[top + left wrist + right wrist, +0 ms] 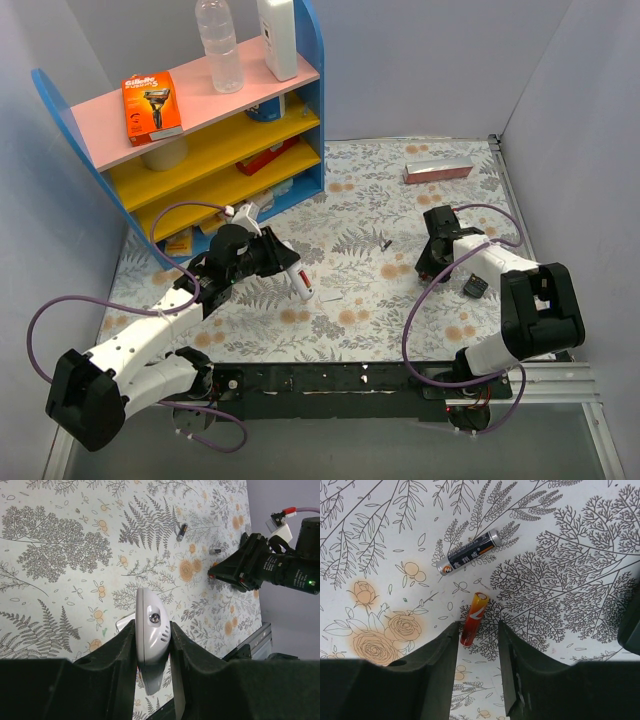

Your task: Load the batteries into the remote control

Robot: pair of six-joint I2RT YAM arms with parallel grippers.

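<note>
My left gripper (152,645) is shut on the white remote control (151,630), held on edge above the flowered table; in the top view the remote (298,280) sits left of centre. A red battery (474,611) lies on the cloth with its lower end between the fingers of my right gripper (478,630). That gripper is open: the left finger is close beside the cell and the right finger stands apart. A black and silver battery (468,551) lies just beyond. Another battery (387,242) rests near the table's middle, left of the right gripper (430,266).
A blue-sided shelf (210,150) with a razor box (152,106) and bottles stands at the back left. A pink box (437,171) lies at the back right. A small black piece (475,286) and a white piece (330,296) lie on the cloth.
</note>
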